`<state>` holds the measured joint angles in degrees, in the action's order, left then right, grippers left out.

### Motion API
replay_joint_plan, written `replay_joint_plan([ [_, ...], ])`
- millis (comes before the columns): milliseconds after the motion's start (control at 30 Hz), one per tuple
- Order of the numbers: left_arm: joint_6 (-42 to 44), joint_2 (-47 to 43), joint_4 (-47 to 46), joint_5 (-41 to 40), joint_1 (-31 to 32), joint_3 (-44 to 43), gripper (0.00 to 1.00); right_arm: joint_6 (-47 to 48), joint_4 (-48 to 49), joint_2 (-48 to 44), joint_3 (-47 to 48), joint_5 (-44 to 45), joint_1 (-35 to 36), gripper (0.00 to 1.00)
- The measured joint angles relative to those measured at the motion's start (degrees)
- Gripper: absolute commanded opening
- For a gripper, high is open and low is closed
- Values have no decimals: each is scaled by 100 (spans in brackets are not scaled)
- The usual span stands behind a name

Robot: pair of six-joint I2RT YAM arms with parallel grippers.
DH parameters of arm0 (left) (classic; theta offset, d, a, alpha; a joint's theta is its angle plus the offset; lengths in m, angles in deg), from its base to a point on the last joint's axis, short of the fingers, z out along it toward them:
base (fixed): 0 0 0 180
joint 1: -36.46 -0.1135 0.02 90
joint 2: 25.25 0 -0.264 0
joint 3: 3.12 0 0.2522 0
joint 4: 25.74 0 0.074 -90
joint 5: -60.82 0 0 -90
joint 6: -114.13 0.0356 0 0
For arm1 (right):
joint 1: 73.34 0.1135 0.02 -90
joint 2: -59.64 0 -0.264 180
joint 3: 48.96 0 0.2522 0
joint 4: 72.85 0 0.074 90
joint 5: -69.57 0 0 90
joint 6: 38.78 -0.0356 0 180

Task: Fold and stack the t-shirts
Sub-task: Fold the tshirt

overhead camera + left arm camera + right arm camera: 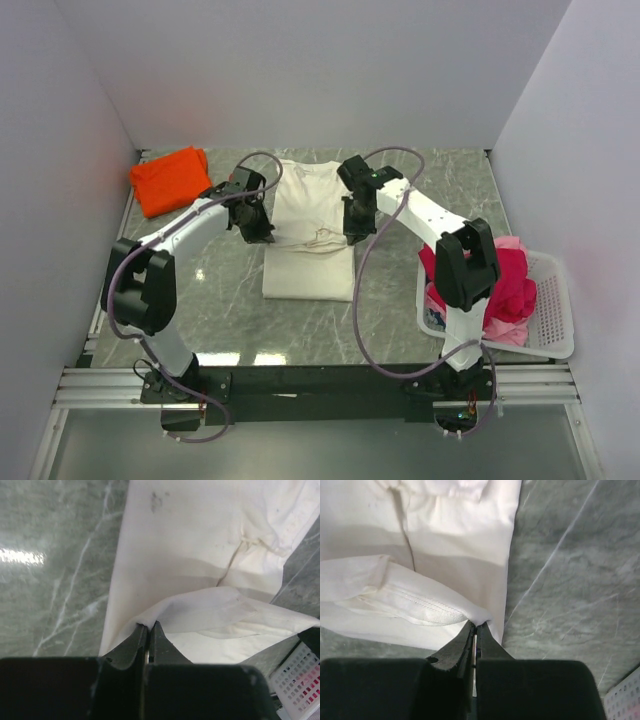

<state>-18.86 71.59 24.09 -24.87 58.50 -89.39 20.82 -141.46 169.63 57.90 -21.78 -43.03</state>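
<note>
We are pinching the cream t-shirt (310, 265), lying centrally on the worktop (215, 300), with both hands clamped shut: our left hand (148, 629) gripping its left edge, our right hand (476, 627) gripping its right edge.

A partly folded t-shirt (310, 255) lies centrally on the table (220, 300), a folded t-shirt (170, 180) far left, a basket (555, 325) holding t-shirts (508, 285) near right.

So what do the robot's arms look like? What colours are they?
Each arm is made of smooth white sections joined by chunky black joints, as on the left arm and the right arm. A thin greyish-purple cable loops loosely along each one. The left end effector and right end effector are black, each with two narrow, tapered fingers.
</note>
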Motion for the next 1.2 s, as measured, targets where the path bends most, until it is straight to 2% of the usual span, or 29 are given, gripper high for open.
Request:
replay_joint_plan([
  [467,704,1469,-168,1117,-715,-796,4,157,-328,1360,1311,-59,-271,0],
  [767,1075,1829,-372,1794,-1038,-1130,8,46,-490,1445,1521,-52,-297,0],
  [833,1139,1917,-415,1893,-1082,-1154,13,-13,-490,1445,1521,-39,-297,0],
  [967,1239,1961,-535,2129,-1132,-1154,28,-92,-511,1445,1521,31,-299,0],
  [1000,1246,1963,-595,2186,-1139,-1154,38,-109,-531,1445,1523,50,-304,0],
  [1033,1272,1963,-660,2243,-1147,-1154,42,-131,-553,1445,1523,70,-308,0],
  [1133,1276,1963,-807,2332,-1152,-1152,55,-175,-627,1445,1534,140,-323,17],
  [1167,1294,1963,-846,2345,-1152,-1150,58,-188,-645,1445,1534,164,-326,26],
  [1200,1305,1963,-879,2343,-1152,-1147,62,-216,-664,1445,1534,205,-328,29],
])
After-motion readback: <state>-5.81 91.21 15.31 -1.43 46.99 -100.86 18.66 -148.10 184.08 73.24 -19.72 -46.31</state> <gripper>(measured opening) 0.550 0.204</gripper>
